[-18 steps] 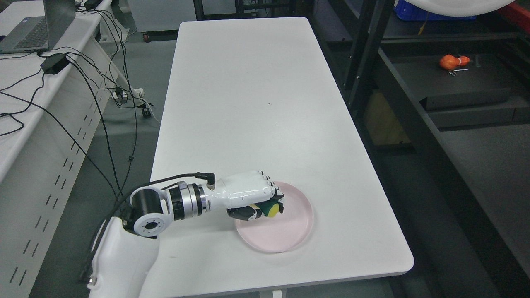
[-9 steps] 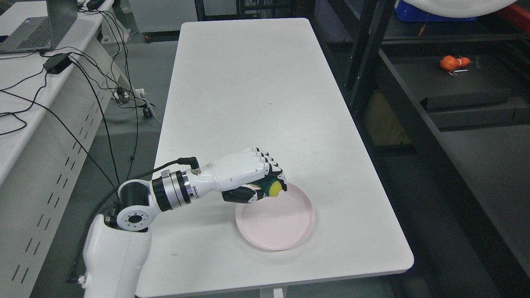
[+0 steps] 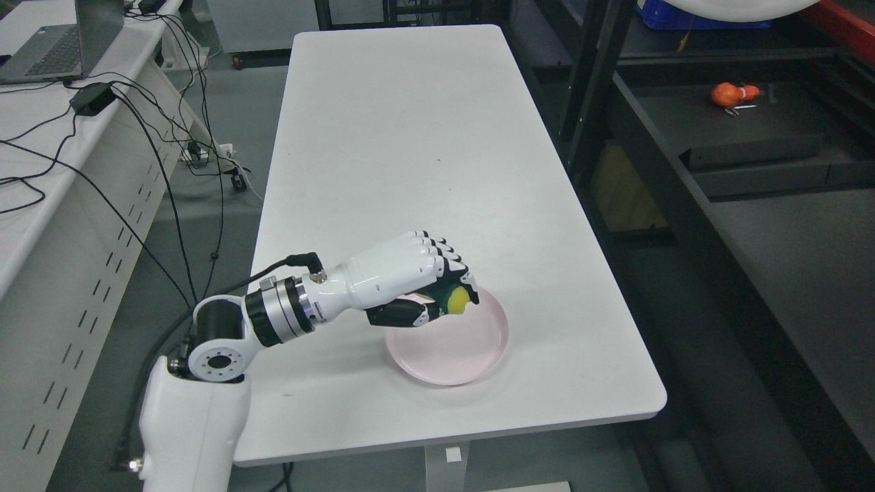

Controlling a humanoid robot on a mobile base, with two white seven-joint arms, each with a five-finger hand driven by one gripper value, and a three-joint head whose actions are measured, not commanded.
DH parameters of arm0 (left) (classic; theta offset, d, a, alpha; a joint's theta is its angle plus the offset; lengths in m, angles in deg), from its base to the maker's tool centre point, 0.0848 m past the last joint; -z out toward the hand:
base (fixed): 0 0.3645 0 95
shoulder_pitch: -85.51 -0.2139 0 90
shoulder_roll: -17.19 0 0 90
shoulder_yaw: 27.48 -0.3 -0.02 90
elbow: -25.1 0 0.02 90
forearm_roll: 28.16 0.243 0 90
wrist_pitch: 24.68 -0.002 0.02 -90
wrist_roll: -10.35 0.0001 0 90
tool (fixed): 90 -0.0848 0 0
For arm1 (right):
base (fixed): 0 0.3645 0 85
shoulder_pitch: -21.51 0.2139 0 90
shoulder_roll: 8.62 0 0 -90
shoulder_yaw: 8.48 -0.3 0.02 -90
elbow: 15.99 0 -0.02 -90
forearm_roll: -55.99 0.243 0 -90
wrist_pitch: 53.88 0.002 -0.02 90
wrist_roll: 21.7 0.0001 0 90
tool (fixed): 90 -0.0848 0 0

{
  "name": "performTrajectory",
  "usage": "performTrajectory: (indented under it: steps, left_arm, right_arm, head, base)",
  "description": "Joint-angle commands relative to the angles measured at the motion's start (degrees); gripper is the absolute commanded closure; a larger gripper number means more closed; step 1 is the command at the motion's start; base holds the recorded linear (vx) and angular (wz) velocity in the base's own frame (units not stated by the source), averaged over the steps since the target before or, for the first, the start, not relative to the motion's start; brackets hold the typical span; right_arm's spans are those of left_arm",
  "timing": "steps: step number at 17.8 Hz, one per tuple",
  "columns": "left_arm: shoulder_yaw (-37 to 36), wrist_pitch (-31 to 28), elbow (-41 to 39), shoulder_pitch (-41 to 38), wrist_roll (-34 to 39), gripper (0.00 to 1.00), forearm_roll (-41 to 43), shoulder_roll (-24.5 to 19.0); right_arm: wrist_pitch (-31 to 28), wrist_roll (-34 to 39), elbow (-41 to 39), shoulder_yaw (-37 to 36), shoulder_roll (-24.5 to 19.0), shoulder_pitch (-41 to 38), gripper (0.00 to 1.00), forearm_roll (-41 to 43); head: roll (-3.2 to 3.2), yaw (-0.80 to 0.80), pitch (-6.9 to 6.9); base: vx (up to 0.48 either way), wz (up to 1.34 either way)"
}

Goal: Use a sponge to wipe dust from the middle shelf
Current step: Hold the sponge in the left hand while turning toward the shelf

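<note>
My left hand (image 3: pixel 437 290) is shut on a yellow and green sponge (image 3: pixel 456 299), whose yellow end pokes out past the curled fingers. The hand hovers over the far left edge of a pink plate (image 3: pixel 472 348) that lies on the white table (image 3: pixel 410 137). To the right stands a dark shelf unit (image 3: pixel 745 137) with a black post (image 3: pixel 588 89); its middle shelf board runs along the right side of the head view. My right arm does not show.
An orange object (image 3: pixel 730 93) lies on the far part of the dark shelf. A blue crate (image 3: pixel 683 17) sits higher up at the back. On the left stands a desk (image 3: pixel 41 157) with a laptop (image 3: pixel 61 41), a power brick and trailing cables.
My left hand has lifted the sponge off the pink plate and carried it up and slightly away. The camera has also shifted a little, moving the whole scene leftward and upward.
</note>
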Motion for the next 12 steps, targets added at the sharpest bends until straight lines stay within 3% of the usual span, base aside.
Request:
performTrajectory:
  steps: [1, 12]
  left_arm:
    - [-0.1, 0.0, -1.6, -1.0, 0.0, 0.95, -0.5, 0.1]
    - [0.0, 0.0, -1.6, -1.4, 0.2, 1.0, -0.3, 0.1]
  right_arm:
    - [-4.2, -0.1, -1.0, 0.0, 1.0, 0.0, 0.0, 0.0]
    - [-4.2, -0.1, -1.0, 0.0, 1.0, 0.0, 0.0, 0.0]
  head:
    - [0.0, 0.0, 0.0]
    - [0.0, 0.0, 0.0]
  base:
    - [-0.113, -0.07]
    - [-0.196, -0.08]
